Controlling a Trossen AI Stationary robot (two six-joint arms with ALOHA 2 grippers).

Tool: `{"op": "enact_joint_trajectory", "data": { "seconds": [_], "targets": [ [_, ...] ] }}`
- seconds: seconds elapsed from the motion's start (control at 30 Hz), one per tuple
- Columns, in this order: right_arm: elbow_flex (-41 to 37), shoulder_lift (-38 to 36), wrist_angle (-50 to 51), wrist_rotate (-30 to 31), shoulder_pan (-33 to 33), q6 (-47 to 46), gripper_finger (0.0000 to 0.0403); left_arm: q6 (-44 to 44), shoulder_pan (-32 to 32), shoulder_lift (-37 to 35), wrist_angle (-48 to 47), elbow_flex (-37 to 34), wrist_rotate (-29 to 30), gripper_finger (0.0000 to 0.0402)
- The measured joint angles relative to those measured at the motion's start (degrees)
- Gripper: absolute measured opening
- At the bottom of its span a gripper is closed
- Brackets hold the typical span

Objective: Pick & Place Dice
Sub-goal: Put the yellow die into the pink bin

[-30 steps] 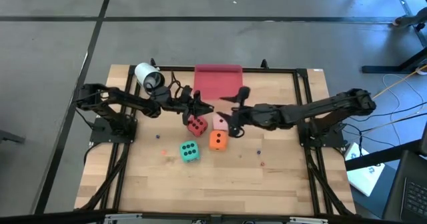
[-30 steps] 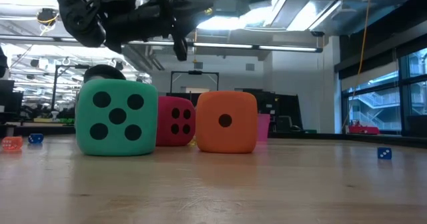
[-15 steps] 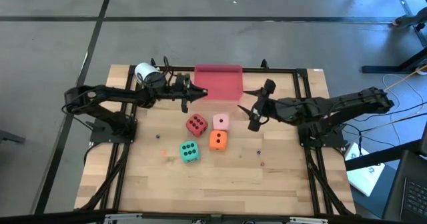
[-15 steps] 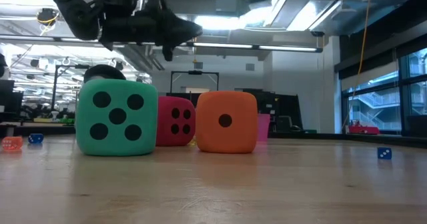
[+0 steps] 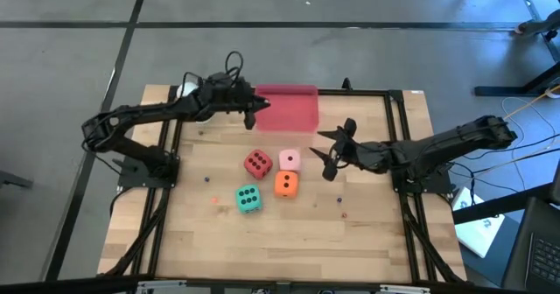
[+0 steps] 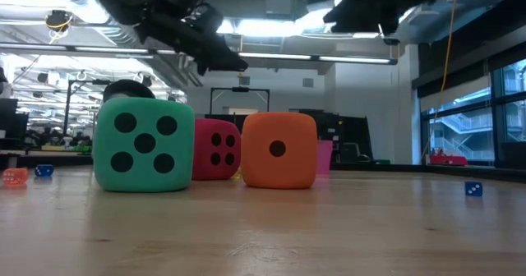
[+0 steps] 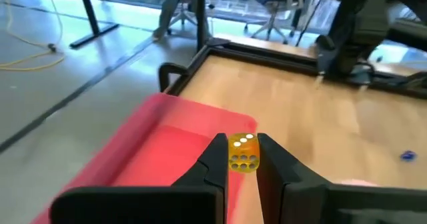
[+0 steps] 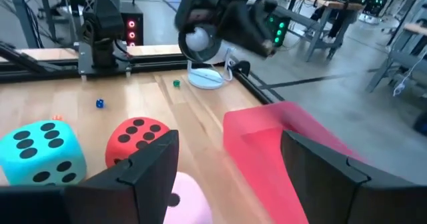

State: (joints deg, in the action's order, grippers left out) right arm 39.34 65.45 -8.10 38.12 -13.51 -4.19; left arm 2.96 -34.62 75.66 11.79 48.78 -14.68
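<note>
Tray (image 5: 289, 108): I see it, pink, at twelve o'clock on the worktop (image 5: 367, 233).
Lamp (image 8: 203, 57): white, at eleven.

Four soft dice are seen clustered mid-table. The red die (image 5: 256, 163) is set at the far left of the group, dark pips up, slightly turned. The pink die (image 5: 290, 160) is placed just to its right, one pip on top. The orange die (image 5: 285, 184) is found right in front of the pink one, two pips up. The green die (image 5: 248, 199) is parked nearest and leftmost, six pips showing on top.
</note>
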Motion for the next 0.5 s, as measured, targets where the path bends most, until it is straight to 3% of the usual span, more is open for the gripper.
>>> {"op": "enact_joint_trajectory", "data": {
  "seconds": [0.5],
  "targets": [
    [-6.4, 0.0, -6.2, 3.3, 0.0, -10.0, 0.0262, 6.5, -3.6, 20.6, -18.5, 20.1, -0.3, 0.0029]
  ]
}}
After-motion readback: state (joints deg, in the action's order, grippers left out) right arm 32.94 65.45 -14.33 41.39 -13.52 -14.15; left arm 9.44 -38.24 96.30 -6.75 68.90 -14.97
